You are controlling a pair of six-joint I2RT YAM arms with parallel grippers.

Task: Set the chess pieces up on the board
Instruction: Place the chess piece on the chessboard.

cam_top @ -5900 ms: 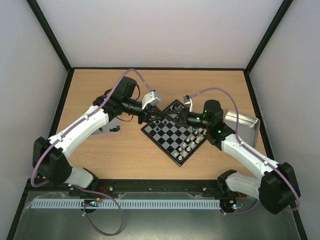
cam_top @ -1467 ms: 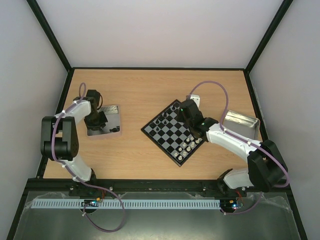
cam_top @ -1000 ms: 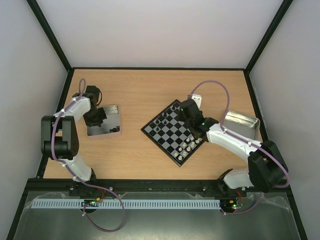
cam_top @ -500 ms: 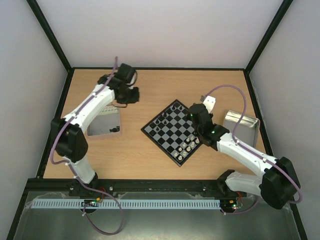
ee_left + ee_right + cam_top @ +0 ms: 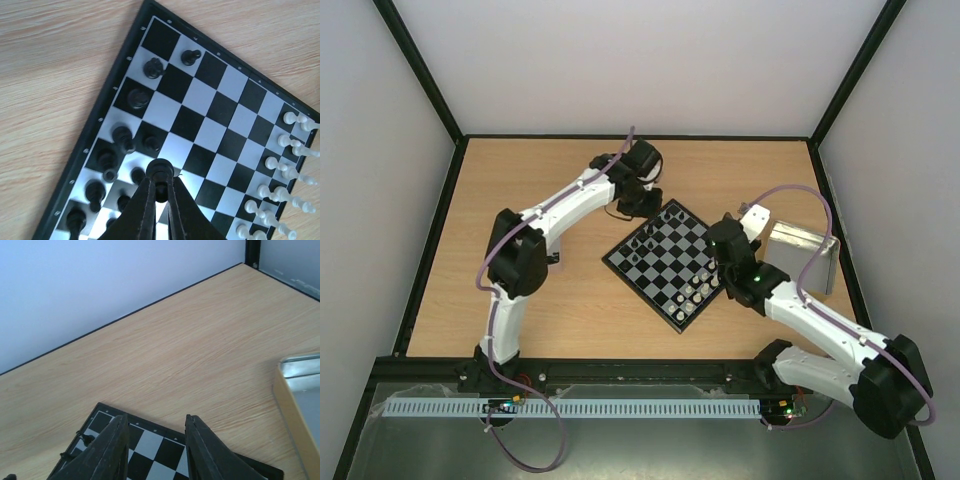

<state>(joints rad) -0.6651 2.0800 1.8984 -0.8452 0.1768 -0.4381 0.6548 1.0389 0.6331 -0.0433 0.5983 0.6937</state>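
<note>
The left arm is now reaching over the middle of the bench (image 5: 570,300), having swung in from its left edge, and the right arm is backing off toward the right edge. The left tool (image 5: 159,184) is pinching a black piece (image 5: 160,172) by its head, hanging over the board (image 5: 210,135) on the black side. The board is lying cornerwise, a little right of mid-bench.

The other black pieces (image 5: 135,98) are standing along the board's edge facing the far left corner. The squares nearest the far edge are showing gaps. The white pieces (image 5: 265,191) are lining the opposite edge in two ranks.

The right tool (image 5: 156,421) is hovering with fingers spread and nothing between them, beside the tray (image 5: 800,245).

White is looking close to finished. Black is likely needing this piece and a few more.
</note>
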